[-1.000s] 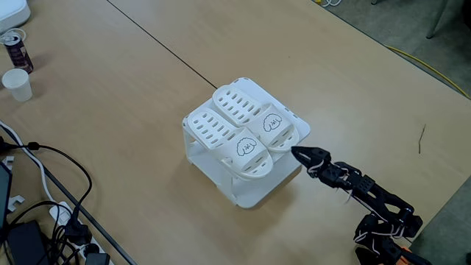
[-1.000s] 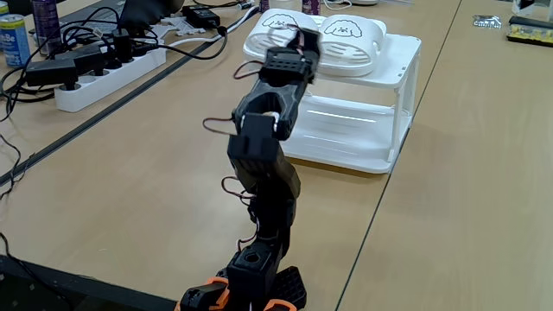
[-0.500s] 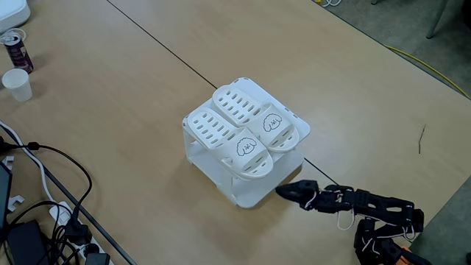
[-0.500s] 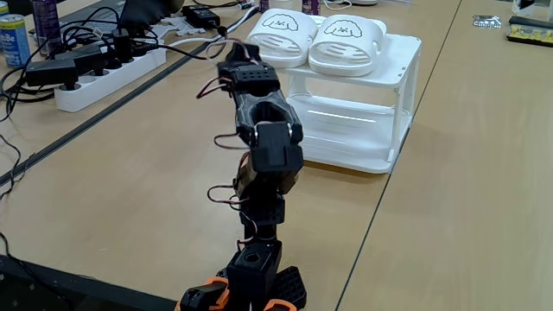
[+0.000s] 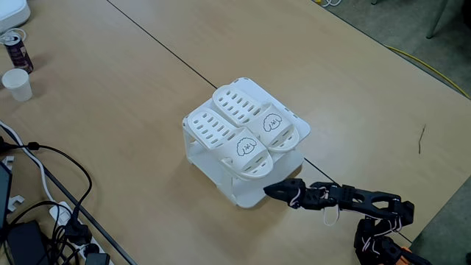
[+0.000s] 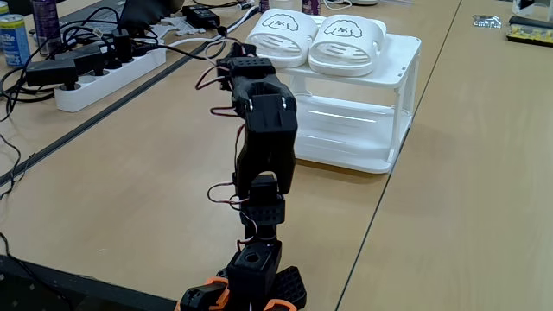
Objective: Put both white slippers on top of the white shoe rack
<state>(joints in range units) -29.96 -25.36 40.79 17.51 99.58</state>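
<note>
— Where are the slippers?

— Both white slippers (image 5: 243, 126) lie side by side, touching, on the flat top of the white shoe rack (image 5: 243, 193), a little left of the middle of the frame in a fixed view from above. Their straps with the drawn faces point toward the lower right, toward me. In a fixed view from behind my base they sit at the top middle (image 6: 320, 39), toes hanging over the near edge of the rack (image 6: 393, 112).

— And your claw?

— My claw (image 5: 269, 191) is well above the table, just beside the rack's lower right corner and below the slippers, apart from them. It holds nothing. From above the fingers look drawn together to a narrow point, though I cannot tell for sure whether they are fully closed. From behind, my claw (image 6: 235, 62) is to the left of the rack.

— What room do you have?

— Bare table (image 5: 132, 110) runs wide to the upper left and upper right of the rack. Cables (image 5: 51, 199) crowd the lower left corner; a paper cup (image 5: 17, 84) and a can (image 5: 15, 48) stand at the far left. The table edge is close by my base at the lower right.
</note>
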